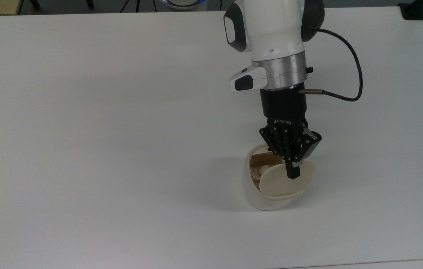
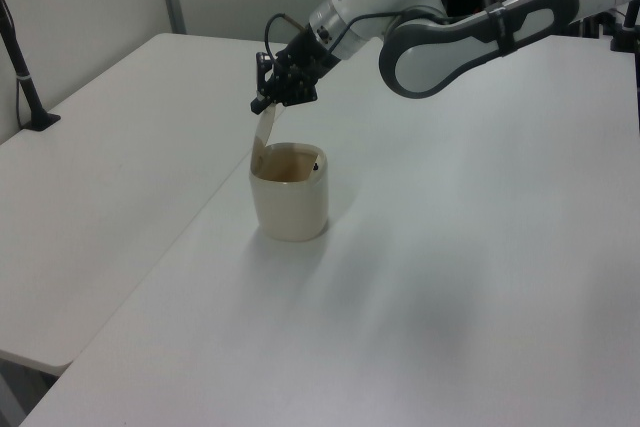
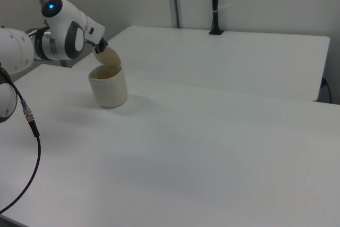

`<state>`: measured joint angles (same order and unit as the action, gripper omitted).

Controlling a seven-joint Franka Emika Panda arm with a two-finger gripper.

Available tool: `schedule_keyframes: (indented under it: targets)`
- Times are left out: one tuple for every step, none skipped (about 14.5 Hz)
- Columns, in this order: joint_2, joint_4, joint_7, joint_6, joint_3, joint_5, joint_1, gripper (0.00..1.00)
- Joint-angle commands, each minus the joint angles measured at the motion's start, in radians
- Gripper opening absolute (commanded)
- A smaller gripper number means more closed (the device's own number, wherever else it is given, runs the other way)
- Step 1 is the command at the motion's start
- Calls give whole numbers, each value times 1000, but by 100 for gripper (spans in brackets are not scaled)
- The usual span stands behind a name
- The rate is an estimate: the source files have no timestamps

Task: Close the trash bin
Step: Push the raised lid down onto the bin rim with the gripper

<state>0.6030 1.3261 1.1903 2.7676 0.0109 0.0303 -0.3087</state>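
Observation:
The cream-white trash bin [image 1: 267, 200] stands on the white table [image 1: 103, 130], right of centre in the top view. Its beige lid [image 1: 277, 184] is raised almost upright on its hinge, and crumpled paper shows inside the opening. My gripper [image 1: 293, 174] is shut, pointing down, with its fingertips at the lid's free upper edge, covering the black tab. In the left view the gripper [image 2: 262, 105] sits at the top of the upright lid [image 2: 264, 134], above the bin [image 2: 290, 205]. The right view has the gripper [image 3: 99, 49] at the lid's upper edge, above the bin [image 3: 109, 90].
A black cable [image 1: 349, 74] loops off the wrist to the top view's right. A black clamp [image 1: 413, 11] sits at the table's far right corner. A black pole [image 2: 22, 62] stands at the left view's left edge, another pole [image 3: 214, 3] at the back in the right view.

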Motion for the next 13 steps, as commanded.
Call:
schedule_keyframes:
  targets:
    - [3, 4, 32, 14, -25, 37, -24, 0]
    - [-15, 22, 32, 12, -25, 36, -26, 0]
    - [-32, 40, 32, 10, -25, 36, -26, 0]
    - [-40, 59, 31, 9, -25, 36, -26, 0]
    - [-51, 74, 29, 6, -23, 37, -26, 0]
    - [-60, 93, 25, 6, -23, 37, -24, 0]
    - [-66, 108, 23, 4, -23, 37, -23, 0]
    - [-71, 119, 22, 3, -23, 39, -20, 0]
    - [-78, 130, 15, 0, -23, 39, -17, 0]
    - [-92, 149, 6, -11, -23, 37, -15, 0]
    - [-106, 168, -11, -19, -22, 37, -13, 0]
    - [-118, 186, -24, -23, -22, 37, -13, 0]
    - [-129, 206, -35, -23, -22, 37, -10, 0]
